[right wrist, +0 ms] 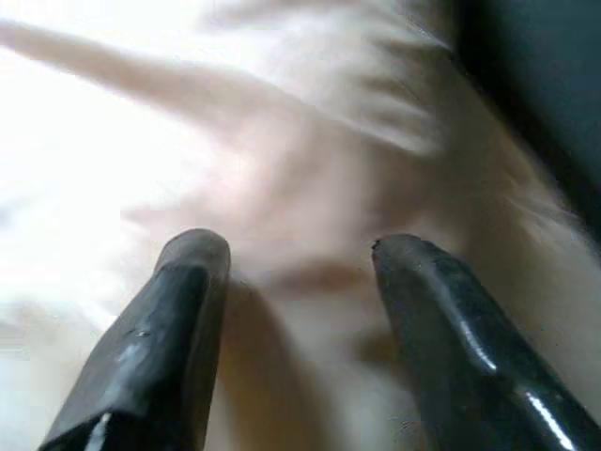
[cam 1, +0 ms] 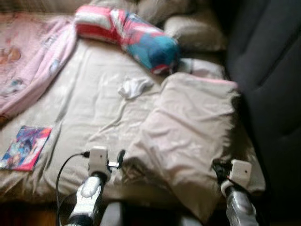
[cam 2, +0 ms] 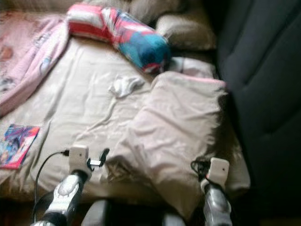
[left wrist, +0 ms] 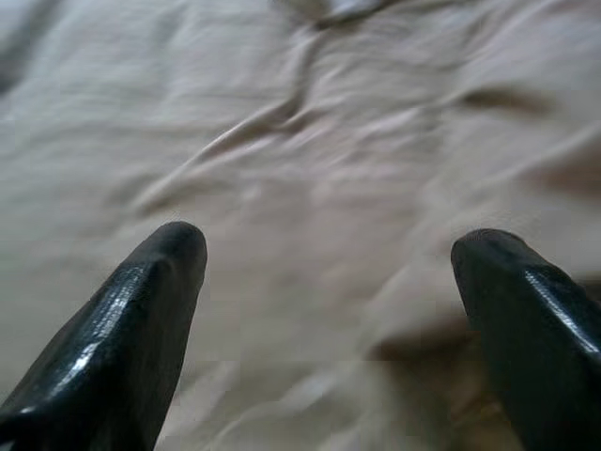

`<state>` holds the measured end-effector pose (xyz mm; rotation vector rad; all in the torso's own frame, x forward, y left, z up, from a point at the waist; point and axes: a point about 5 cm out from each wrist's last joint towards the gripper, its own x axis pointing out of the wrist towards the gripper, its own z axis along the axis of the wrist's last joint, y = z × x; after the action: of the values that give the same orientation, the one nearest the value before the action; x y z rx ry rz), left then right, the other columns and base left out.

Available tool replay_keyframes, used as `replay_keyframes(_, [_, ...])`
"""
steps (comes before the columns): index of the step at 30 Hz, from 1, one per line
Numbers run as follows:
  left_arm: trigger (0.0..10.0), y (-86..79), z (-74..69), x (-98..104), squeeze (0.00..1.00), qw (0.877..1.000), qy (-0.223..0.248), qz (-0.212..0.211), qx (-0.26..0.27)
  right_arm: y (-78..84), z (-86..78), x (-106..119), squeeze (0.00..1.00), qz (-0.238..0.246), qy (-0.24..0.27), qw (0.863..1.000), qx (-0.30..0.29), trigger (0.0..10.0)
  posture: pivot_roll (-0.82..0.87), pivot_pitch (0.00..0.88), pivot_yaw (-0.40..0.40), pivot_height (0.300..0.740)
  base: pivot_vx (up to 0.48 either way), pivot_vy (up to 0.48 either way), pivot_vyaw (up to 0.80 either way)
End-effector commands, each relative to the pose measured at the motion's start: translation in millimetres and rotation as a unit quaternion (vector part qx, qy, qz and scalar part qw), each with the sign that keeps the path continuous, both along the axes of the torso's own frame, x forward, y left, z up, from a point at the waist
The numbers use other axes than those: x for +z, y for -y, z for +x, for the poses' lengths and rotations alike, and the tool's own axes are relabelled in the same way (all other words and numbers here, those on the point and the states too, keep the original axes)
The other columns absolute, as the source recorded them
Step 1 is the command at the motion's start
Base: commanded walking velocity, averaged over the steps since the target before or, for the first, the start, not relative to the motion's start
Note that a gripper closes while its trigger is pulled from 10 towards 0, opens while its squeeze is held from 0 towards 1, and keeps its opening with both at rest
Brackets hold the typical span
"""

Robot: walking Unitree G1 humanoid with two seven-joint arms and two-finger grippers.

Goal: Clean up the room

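Both grippers — left gripper [left wrist: 329, 272] and right gripper [right wrist: 300, 272], jaws wide and empty — flank the near edge of a rumpled beige blanket [cam 1: 193, 136] on the beige bedsheet [cam 1: 89, 108]. Tidying looks underway — next, probably pinching the blanket's corners.

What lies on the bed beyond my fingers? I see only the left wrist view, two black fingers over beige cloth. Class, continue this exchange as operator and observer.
Observer: Your left gripper hovers open at the near edge of a folded beige blanket lying on the bed sheet.
Operator: Anything small to pick up?
Observer: A crumpled white cloth lies further up the sheet, apart from the blanket.
Operator: And to my left?
Observer: A colourful book lies flat near the bed's edge.
Operator: Where is the other arm?
Observer: The right gripper is open over the blanket's right side, beside a dark headboard.
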<state>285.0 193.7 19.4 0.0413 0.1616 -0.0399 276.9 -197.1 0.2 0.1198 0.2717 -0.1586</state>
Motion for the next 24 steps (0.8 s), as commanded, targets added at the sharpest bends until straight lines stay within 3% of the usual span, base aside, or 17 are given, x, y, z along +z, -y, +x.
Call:
replay_keyframes(1, [10.0,2.8,-5.8,-7,0.0,1.0,-0.015,-0.003,-0.003,8.9,-12.0,-9,0.0,0.006,-0.018,1.0,-0.016,10.0,0.05,0.196,-0.042,0.646,0.0,0.0,0.0])
replay_keyframes(2, [10.0,2.9,-5.8,-7,0.0,1.0,-0.015,-0.003,-0.003,8.8,-10.8,-8,0.17,0.014,-0.014,1.0,-0.014,10.0,0.05,0.196,-0.042,0.646,0.0,0.0,0.0])
replay_keyframes(3, [10.0,2.8,-5.7,-7,0.0,1.0,-0.014,-0.003,-0.004,8.7,-8.7,-6,0.86,0.03,-0.007,0.999,-0.013,10.0,0.05,0.198,-0.04,0.646,0.0,0.0,0.0])
replay_keyframes(4, [10.0,2.8,-5.6,-7,0.0,1.0,-0.014,-0.003,-0.004,8.4,-7.1,-5,1.0,0.04,-0.003,0.999,-0.011,10.0,0.05,0.198,-0.039,0.646,0.0,0.0,0.0])
replay_keyframes(13, [10.0,3.1,-5.4,-6,0.0,1.0,-0.012,-0.002,-0.008,15.0,2.2,8,1.0,0.05,0.034,0.998,-0.01,10.0,0.04,0.204,-0.039,0.646,0.0,0.0,0.0])
replay_keyframes(19, [10.0,3.9,-5.5,-6,0.0,1.0,-0.013,-0.001,-0.009,11.2,2.0,7,1.0,0.1,0.04,0.994,-0.001,10.0,0.04,0.213,-0.036,0.646,0.0,0.0,0.0])
replay_keyframes(24, [10.0,3.2,-6.4,-7,0.0,1.0,-0.015,0.002,-0.009,11.6,5.7,11,1.0,0.094,0.043,0.994,0.017,10.0,0.04,0.214,-0.034,0.646,0.0,0.0,0.0])
